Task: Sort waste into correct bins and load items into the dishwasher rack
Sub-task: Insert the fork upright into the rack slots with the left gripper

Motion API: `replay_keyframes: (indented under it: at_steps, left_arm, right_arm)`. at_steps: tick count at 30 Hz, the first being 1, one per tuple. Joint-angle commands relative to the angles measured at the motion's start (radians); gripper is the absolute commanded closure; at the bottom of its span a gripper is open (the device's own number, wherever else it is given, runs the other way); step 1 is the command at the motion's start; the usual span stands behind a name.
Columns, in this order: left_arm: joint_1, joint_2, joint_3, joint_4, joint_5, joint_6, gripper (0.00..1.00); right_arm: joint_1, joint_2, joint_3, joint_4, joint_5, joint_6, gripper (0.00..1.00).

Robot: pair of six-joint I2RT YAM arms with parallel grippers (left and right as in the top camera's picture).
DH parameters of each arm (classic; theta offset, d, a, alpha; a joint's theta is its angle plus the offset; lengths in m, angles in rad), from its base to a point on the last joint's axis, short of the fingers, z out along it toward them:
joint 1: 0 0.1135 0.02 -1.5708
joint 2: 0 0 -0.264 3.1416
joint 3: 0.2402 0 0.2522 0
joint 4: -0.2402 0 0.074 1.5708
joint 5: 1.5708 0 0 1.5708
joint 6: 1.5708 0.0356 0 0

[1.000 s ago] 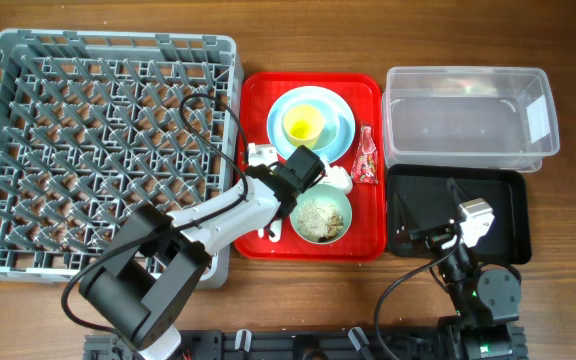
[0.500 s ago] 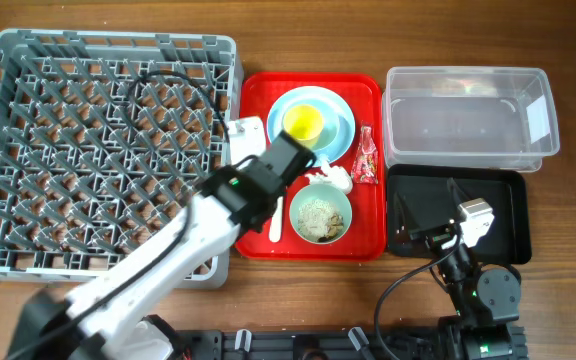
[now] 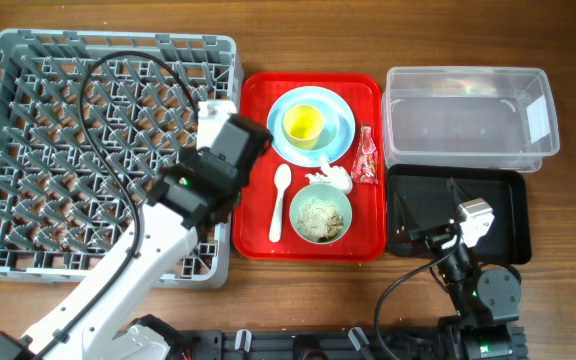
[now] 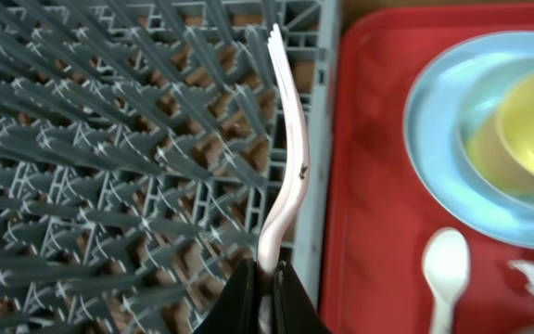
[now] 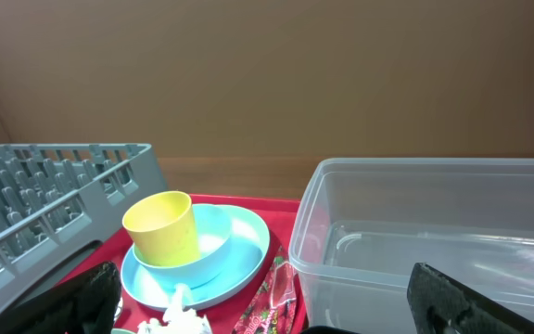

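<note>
The white fork (image 4: 286, 167) is in the left gripper (image 4: 265, 278). The jaws are shut tight on its handle. The fork's pointy end is over the right side of the dishwasher rack (image 3: 108, 40), the big grey crate on the left side of the table.

I think the step now is loading the fork into the rack. Next, the arm needs to bring the fork down between the pegs so it does not fall through or tip out, and only then let go.

The right gripper (image 5: 262, 278) waits near the black tray (image 3: 508, 200) with its jaws wide apart, holding nothing.

Lots is left to do. On the red tray (image 3: 258, 200) lie the white spoon (image 3: 279, 200), the yellow cup (image 3: 303, 123) on the blue plate (image 3: 340, 125), the green bowl (image 3: 319, 213) with rice bits, the tissue (image 3: 333, 178) and the red wrapper (image 3: 367, 155). The clear tub (image 3: 468, 75) on the far right has nothing in it.
</note>
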Motion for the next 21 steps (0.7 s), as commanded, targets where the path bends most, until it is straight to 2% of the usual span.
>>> replay_keyframes:
  at_steps: [1,12,21]
  left_arm:
    - [0.072,0.047,0.013,0.036,0.151,0.157,0.96]
    - [0.255,0.151,0.013,0.04,0.405,0.201,0.96]
    - [0.27,0.242,0.013,0.043,0.433,0.201,0.96]
  right_arm:
    - [0.002,-0.002,-0.001,0.003,-0.002,0.005,0.0]
    - [0.002,-0.002,-0.001,0.003,-0.002,0.004,0.0]
    - [0.002,-0.002,-0.001,0.003,-0.002,0.005,0.0]
